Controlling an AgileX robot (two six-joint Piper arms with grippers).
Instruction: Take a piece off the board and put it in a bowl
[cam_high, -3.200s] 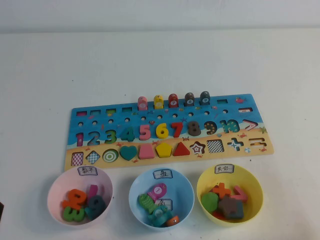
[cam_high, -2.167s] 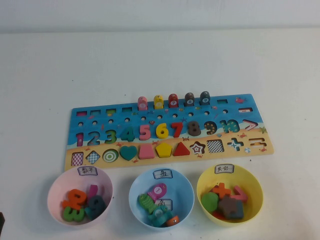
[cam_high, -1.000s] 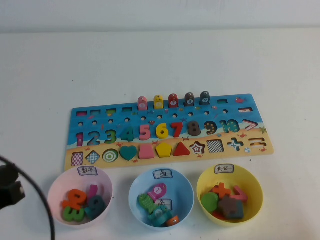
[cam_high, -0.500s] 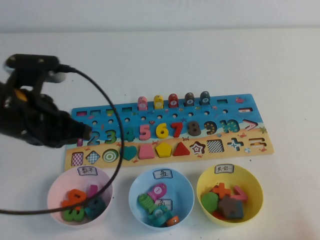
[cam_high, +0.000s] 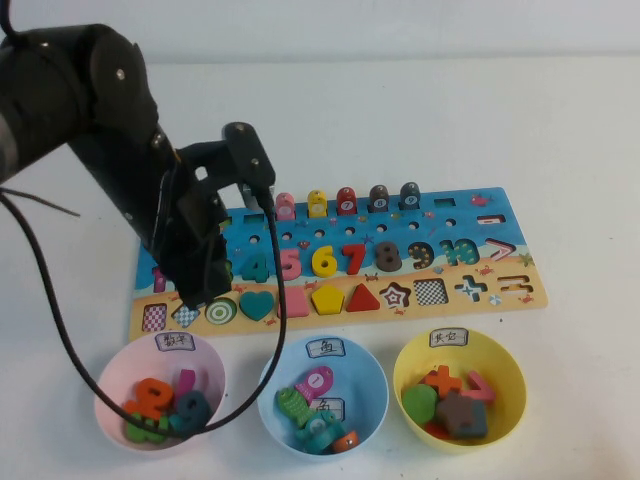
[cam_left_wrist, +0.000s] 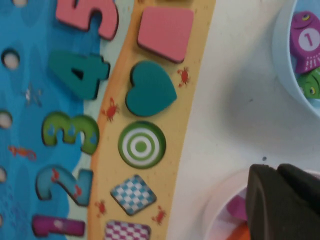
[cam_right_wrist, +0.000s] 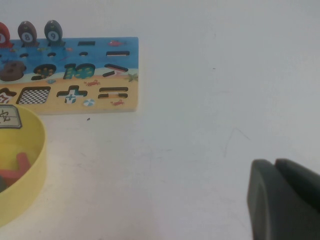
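Observation:
The teal-green heart lies in its slot on the sandy band of the board, between the ringed circle slot and the pink piece. It also shows in the left wrist view. My left gripper hangs over the board's left end, just left of the heart, fingers together and empty; in its wrist view it sits over the pink bowl's rim. The yellow bowl with its white label stands at the front right and holds several pieces. My right gripper is shut over bare table, right of the board.
A pink bowl and a light blue bowl with pieces stand in front of the board. The left arm's black cable loops over them. Coloured pegs stand along the board's far edge. The yellow bowl's rim shows in the right wrist view.
My left arm has swung in from the left edge and now reaches over the board's left end, close to the heart. The pieces and bowls have not moved.

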